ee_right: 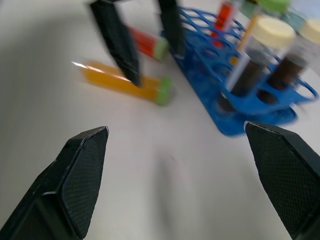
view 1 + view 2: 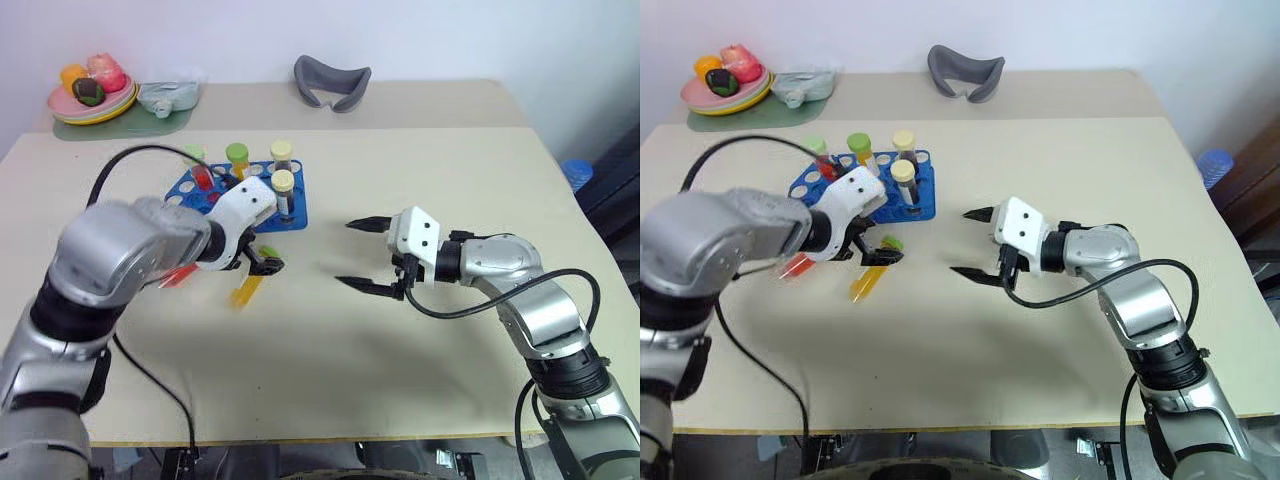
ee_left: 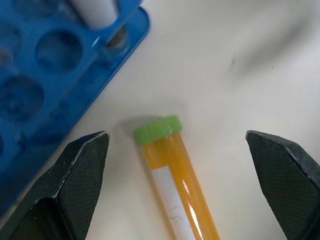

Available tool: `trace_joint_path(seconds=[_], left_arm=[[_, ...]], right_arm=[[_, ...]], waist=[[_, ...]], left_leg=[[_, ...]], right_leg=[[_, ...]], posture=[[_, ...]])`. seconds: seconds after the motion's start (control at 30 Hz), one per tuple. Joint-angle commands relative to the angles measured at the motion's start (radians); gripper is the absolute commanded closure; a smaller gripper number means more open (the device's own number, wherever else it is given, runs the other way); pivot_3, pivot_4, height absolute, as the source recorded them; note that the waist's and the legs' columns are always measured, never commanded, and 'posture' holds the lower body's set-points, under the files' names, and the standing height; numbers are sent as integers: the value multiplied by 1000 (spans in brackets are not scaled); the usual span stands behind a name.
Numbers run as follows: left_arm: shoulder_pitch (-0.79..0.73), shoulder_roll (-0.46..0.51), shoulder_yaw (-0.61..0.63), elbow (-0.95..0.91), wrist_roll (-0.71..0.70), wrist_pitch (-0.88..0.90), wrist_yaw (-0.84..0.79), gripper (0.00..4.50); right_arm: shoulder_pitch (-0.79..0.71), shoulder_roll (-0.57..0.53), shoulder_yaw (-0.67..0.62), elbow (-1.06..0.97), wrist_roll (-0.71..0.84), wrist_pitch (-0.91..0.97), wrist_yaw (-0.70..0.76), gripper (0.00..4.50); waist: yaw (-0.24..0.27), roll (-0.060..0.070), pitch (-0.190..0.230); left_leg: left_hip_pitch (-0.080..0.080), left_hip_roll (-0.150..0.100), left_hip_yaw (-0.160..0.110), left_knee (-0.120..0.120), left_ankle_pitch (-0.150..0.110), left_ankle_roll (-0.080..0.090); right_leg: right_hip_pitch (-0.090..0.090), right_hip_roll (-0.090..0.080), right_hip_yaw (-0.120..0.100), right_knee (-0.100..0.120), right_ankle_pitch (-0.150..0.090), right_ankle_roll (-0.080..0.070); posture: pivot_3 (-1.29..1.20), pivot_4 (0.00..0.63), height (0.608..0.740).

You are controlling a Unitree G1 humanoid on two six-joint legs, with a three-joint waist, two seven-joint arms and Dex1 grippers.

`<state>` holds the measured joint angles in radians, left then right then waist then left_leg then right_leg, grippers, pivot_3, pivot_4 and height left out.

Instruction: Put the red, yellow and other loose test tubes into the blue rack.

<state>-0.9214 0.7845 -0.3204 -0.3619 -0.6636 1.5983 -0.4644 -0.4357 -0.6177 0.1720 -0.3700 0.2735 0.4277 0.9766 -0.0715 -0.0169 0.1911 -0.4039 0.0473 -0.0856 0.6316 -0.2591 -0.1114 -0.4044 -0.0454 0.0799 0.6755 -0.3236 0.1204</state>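
Beige tabletop [image 2: 400, 380], pale wall behind.
Item 1: bright blue plastic rack w/ round holes [image 2: 290, 215], several capped tubes standing in it.
Item 2: clear plastic tube, yellow-orange liquid, green cap [image 3: 175, 175], lying flat just beside rack.
Item 3: clear tube, red liquid [image 1: 145, 44], lying next to it.
Left gripper [image 3: 180, 150]: jaws apart, angled down, straddling yellow tube's cap end, not touching.
Right gripper [image 2: 370, 255]: jaws apart, approx level, pointing toward rack, holding nothing.
Risk: grip near cap could let tube pivot or roll; fingers close to rack edge may nudge it.
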Motion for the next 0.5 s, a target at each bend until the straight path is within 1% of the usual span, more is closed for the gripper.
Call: trace_joint_path(seconds=[0.03,0.13,0.23,0.4,0.5], left_arm=[[-46,22,-85,68,-8,16,-17,0],[-76,29,-143,140,-11,16,-34,0],[-101,27,-163,209,-28,16,-29,0],[-124,53,-218,239,-72,16,-5,0],[-121,46,-233,243,-82,16,47,0]], right_arm=[[-11,-16,-5,-54,38,21,21,53],[-10,-30,-12,-64,56,29,39,53],[-6,-36,-14,-61,56,24,40,53],[6,-34,-12,-75,61,26,25,53],[14,-31,-10,-84,63,27,16,53]], waist=[[1,0,0],[4,1,1],[7,1,1],[5,1,1],[6,1,1]], left_leg=[[0,0,0,-1,1,-1],[-1,0,0,0,1,-2],[-1,0,0,1,1,-1],[-1,0,0,1,0,-1],[-1,0,0,1,0,-1]], right_leg=[[0,1,0,0,0,0],[-1,0,0,0,0,0],[-1,0,0,0,0,0],[-1,0,0,0,0,0],[-1,0,0,0,0,0]], posture=[[0,150,740],[0,150,740],[0,150,740],[0,150,740],[0,150,740]])
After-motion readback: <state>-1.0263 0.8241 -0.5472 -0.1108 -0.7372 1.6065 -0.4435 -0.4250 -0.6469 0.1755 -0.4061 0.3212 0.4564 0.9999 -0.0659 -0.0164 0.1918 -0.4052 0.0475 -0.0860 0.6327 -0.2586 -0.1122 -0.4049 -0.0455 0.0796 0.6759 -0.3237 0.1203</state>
